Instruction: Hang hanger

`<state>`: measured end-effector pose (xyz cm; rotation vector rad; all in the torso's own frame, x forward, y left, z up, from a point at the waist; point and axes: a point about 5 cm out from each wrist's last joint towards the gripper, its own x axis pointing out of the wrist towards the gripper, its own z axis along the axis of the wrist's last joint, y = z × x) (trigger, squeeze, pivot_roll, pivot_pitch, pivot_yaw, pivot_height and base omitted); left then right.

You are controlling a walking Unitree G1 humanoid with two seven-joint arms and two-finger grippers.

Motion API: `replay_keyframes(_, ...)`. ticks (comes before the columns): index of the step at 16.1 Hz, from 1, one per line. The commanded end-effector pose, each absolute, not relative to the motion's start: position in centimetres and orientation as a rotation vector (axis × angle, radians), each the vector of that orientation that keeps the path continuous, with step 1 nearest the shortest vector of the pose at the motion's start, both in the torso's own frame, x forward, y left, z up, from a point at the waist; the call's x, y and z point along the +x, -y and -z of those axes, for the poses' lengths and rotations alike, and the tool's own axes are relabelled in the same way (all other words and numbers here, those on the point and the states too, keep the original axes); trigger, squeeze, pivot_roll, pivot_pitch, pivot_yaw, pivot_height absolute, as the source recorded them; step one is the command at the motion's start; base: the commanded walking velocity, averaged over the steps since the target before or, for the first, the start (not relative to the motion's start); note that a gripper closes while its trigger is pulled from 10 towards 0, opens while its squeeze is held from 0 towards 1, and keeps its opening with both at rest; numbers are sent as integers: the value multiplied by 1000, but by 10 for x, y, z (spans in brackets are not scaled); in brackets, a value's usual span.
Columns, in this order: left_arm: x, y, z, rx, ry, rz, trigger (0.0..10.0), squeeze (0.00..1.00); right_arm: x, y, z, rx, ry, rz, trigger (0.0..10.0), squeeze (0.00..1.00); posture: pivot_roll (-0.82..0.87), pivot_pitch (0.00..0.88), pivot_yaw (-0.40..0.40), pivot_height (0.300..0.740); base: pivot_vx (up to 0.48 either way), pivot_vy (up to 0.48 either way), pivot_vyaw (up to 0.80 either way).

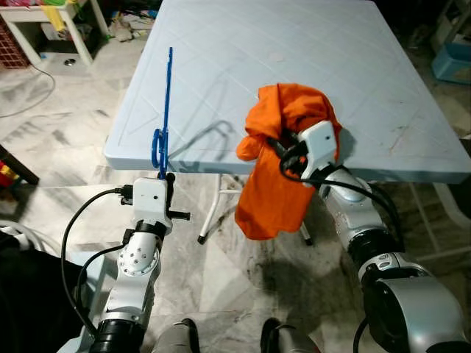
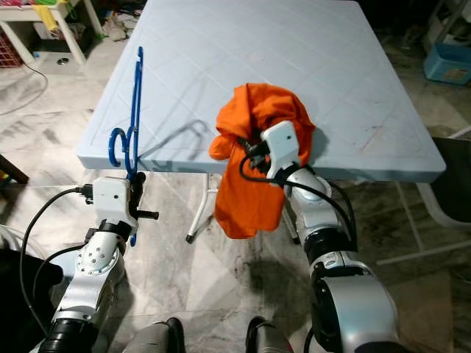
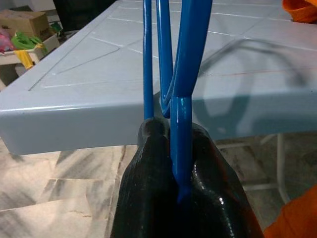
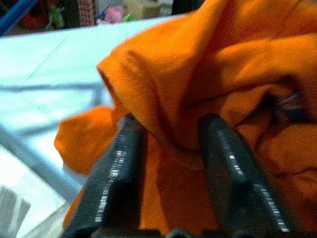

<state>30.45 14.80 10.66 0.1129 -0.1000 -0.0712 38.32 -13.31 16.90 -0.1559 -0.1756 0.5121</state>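
left claw (image 3: 171, 148) pinches the blue hanger (image 1: 165, 110); right claw (image 4: 171, 144) pinches the orange cloth (image 1: 276, 176).

Glossy blue hanger (image 1: 165, 110), soft orange cloth (image 1: 280, 169), matt plastic table (image 1: 294, 66)

blue hanger (image 3: 168, 59) top cut off, orange cloth (image 4: 208, 99) blurred — (folds unclear)

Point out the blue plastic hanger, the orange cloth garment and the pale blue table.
Blue plastic hanger (image 1: 166, 95): left eye view, straight bar.
Orange cloth garment (image 1: 268, 198): left eye view, hanging part.
Pale blue table (image 1: 235, 51): left eye view, bare top.
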Motion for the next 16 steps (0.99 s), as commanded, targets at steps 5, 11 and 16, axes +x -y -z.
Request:
replay_keyframes(5,308,-146,-93,133,32,101,10000,0,382,155,-187,-102,258,-323,10000,1000,17,173,19,740,0,0,0)
replay_keyframes(11,305,-145,-90,120,30,103,10000,0,370,168,-174,-196,186,-334,10000,1000,16,179,12,740,0,0,0)
replay_keyframes(16,304,-144,-90,113,32,103,10000,0,360,173,-171,-218,89,-413,10000,1000,15,182,10,740,0,0,0)
